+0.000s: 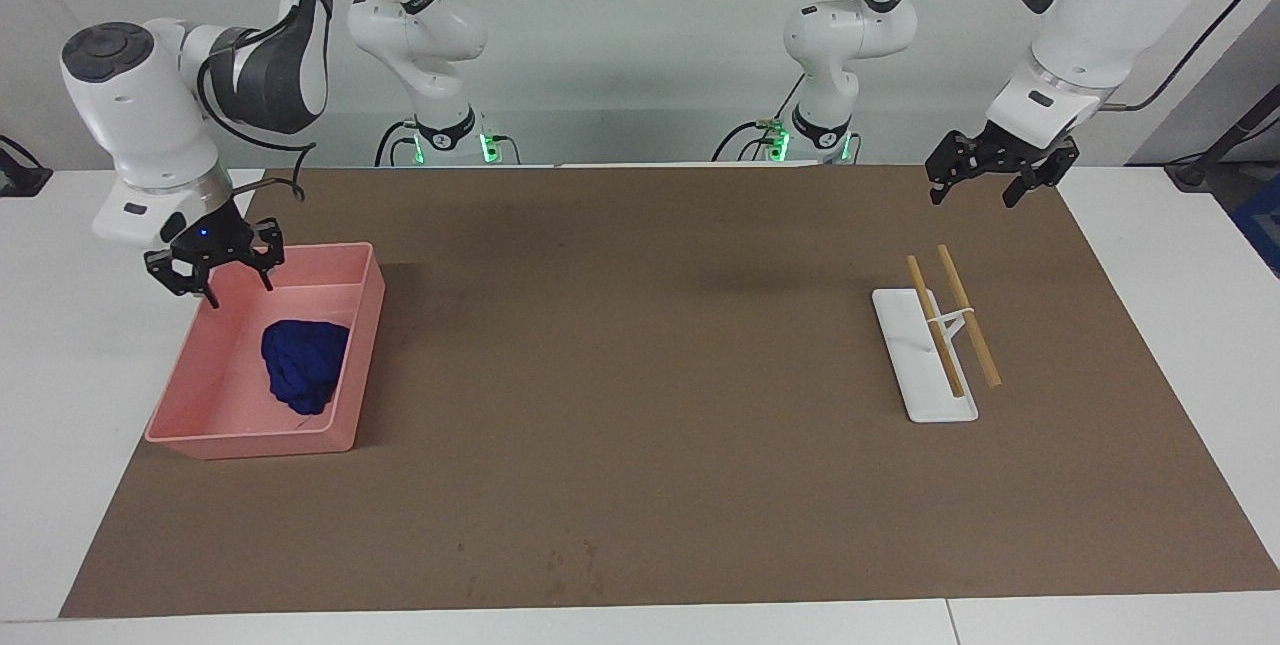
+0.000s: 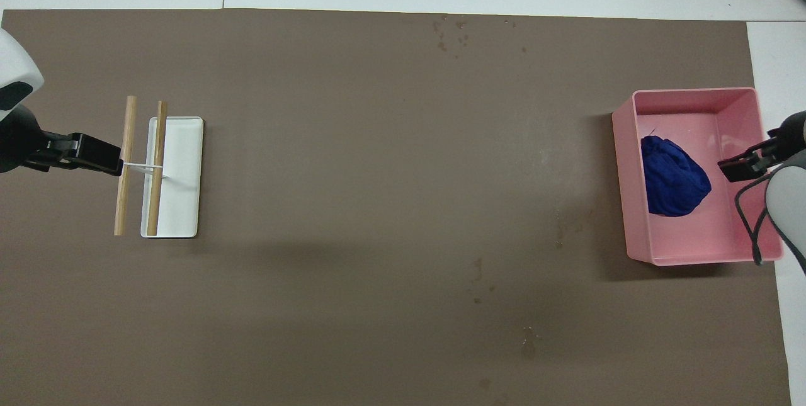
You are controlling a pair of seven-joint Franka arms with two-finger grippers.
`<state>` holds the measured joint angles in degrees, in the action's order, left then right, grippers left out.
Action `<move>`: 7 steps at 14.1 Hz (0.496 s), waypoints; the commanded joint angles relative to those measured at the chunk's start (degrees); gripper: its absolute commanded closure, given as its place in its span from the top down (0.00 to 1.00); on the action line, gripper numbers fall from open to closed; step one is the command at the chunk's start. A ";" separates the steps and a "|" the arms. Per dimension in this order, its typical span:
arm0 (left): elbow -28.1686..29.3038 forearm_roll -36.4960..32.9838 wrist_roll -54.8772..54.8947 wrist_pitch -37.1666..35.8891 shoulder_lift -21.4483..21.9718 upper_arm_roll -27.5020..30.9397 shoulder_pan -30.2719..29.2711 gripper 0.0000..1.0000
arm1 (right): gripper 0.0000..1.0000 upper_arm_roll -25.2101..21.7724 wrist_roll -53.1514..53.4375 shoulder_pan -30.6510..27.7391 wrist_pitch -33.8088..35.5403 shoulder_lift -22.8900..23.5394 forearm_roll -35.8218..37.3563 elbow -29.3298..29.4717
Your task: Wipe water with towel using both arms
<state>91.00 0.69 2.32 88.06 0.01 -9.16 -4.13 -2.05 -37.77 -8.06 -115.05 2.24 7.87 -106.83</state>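
Observation:
The blue towel (image 1: 303, 365) (image 2: 674, 176) lies bunched inside the pink tray (image 1: 250, 443) (image 2: 631, 204), at the right arm's end of the table. Above the tray's robot-side part hangs my right gripper (image 1: 241, 294) (image 2: 740, 169), open and holding nothing. My left gripper (image 1: 973, 197) (image 2: 106, 159) waits open in the air over the brown mat, by the wooden rack. Water (image 1: 575, 565) (image 2: 450, 34) shows as small dark specks on the mat near the edge farthest from the robots. More faint blotches (image 2: 478, 280) mark the mat nearer to the robots.
A white stand (image 1: 925, 365) (image 2: 176, 179) with two wooden rods (image 1: 950, 320) across it sits at the left arm's end of the table. The brown mat (image 1: 640, 375) covers most of the white tabletop.

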 commanded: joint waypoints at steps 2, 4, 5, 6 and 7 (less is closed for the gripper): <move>1.72 -0.95 0.14 0.09 1.57 0.02 -0.18 1.00 | 1.00 0.73 1.20 0.06 1.05 -1.54 -0.49 1.09; 1.72 -0.95 0.23 0.09 1.57 0.02 -0.18 1.00 | 1.00 0.82 1.47 0.68 2.45 -1.72 -0.58 2.32; 1.72 -0.95 0.23 0.09 1.66 0.02 -0.18 1.00 | 1.00 0.91 3.03 0.94 4.38 -1.72 -1.62 3.72; 1.72 -0.95 0.14 0.09 1.66 0.02 -0.18 1.00 | 1.00 1.09 5.57 1.38 6.57 -1.63 -3.63 5.65; 1.72 -0.95 0.23 0.09 1.66 0.02 -0.18 1.00 | 1.00 1.17 7.60 1.56 8.94 -1.54 -4.18 7.23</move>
<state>91.00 0.69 2.32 88.06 0.01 -9.16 -4.13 -1.24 -33.88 -6.95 -110.52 1.02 5.74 -102.78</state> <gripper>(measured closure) 0.000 0.000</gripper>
